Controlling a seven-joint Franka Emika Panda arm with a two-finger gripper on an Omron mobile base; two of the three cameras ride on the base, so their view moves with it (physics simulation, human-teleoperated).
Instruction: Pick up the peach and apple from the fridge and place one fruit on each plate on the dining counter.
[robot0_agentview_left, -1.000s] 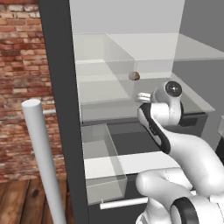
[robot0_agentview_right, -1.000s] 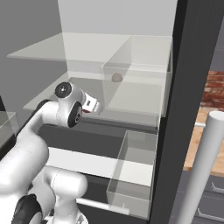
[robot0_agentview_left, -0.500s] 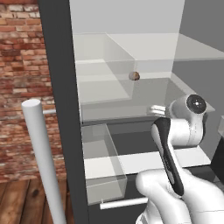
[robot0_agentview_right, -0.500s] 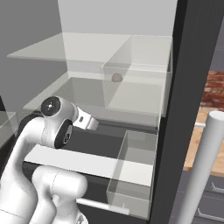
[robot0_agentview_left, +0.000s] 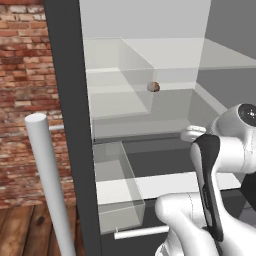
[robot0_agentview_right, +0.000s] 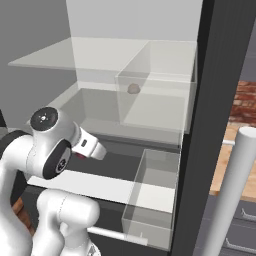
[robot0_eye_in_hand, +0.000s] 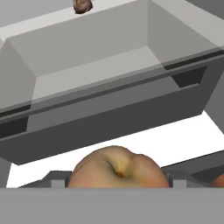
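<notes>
Orange-red, the peach (robot0_eye_in_hand: 117, 168) sits low centre of your hand view, clamped in the gripper (robot0_eye_in_hand: 117, 180). The brown lump (robot0_eye_in_hand: 82, 5) rests top left, on the fridge (robot0_agentview_left: 67, 100) shelf.

Flat, even rendered light, bright on the white fridge (robot0_agentview_left: 150, 60) interior (dimmer toward 6 o'clock). Shadows are faint, glass shelves (robot0_agentview_right: 100, 60) show no glare, and edges stay sharp throughout.
</notes>
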